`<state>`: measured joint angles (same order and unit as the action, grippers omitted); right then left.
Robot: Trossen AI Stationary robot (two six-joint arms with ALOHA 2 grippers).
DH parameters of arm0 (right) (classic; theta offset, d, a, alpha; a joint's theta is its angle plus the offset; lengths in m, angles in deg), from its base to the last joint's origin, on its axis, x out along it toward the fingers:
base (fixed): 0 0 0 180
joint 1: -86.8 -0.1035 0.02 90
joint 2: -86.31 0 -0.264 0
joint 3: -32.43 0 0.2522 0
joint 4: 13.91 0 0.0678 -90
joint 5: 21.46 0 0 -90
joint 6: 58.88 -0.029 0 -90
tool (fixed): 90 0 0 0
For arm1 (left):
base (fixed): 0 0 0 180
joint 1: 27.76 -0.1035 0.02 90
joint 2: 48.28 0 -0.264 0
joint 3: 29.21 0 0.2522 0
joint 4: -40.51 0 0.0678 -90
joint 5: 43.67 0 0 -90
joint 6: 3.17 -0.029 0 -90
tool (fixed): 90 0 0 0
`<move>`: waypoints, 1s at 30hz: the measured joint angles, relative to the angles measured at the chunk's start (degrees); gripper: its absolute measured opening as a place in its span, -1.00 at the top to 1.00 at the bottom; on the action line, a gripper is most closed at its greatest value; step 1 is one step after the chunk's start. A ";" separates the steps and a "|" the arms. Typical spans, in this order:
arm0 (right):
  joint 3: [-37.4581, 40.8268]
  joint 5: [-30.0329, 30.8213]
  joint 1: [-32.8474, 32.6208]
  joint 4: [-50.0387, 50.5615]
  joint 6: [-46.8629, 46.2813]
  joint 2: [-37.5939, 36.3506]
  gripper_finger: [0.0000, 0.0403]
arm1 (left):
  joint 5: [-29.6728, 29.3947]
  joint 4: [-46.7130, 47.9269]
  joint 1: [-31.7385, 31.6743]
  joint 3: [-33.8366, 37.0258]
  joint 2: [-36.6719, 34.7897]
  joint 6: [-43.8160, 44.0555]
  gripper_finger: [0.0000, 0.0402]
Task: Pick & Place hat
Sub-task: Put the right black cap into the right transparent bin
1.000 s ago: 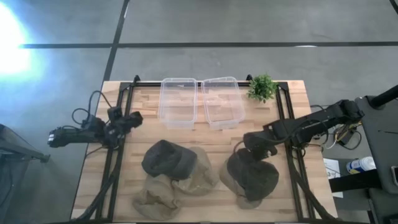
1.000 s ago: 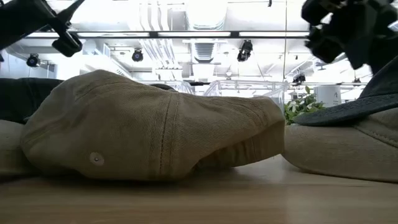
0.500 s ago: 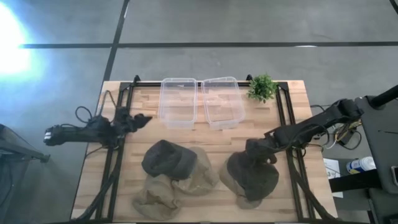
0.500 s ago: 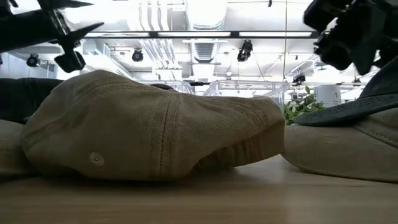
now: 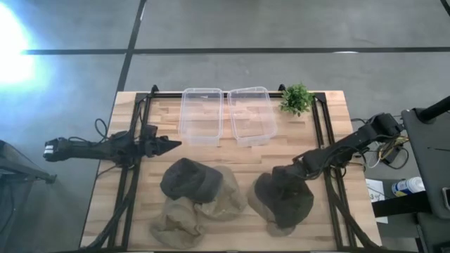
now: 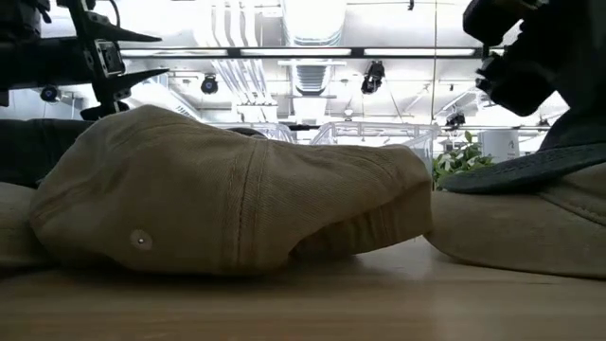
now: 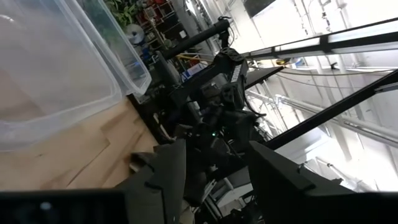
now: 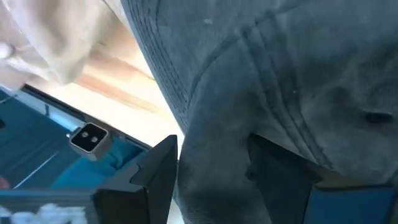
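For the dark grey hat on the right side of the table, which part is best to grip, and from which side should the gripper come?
Probably the raised fold of the crown on the dark grey hat, taken from above on its far-right edge, where the right gripper is. The soft cloth bunches into a ridge there, which open fingers can pinch. It lies on a tan hat, so grip shallowly.

The high camera looks straight down on the whole table (image 5: 330, 105); the low one sits at tabletop level, close against the hats (image 6: 237, 194) both share, while wrist cameras look past their own fingers.
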<state>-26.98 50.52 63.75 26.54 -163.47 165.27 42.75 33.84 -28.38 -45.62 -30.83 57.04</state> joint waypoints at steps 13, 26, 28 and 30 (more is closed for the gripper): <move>-0.69 -0.69 -1.57 0.06 4.44 1.00 0.86 | -0.04 0.10 0.00 0.02 0.63 -0.77 0.19; -8.40 17.70 0.53 0.00 17.90 -14.92 0.95 | -0.09 -0.06 0.04 0.02 0.70 -1.21 0.19; -11.11 25.85 2.25 -0.21 23.99 -17.01 0.96 | -0.09 -0.15 0.04 0.02 0.68 -1.19 0.19; -13.67 31.84 4.85 -0.98 31.87 -18.19 0.96 | -0.11 -0.56 0.04 0.02 0.68 -1.19 0.19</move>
<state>-40.65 82.36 68.59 25.57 -131.60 147.08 42.64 33.28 -28.33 -45.61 -30.15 55.85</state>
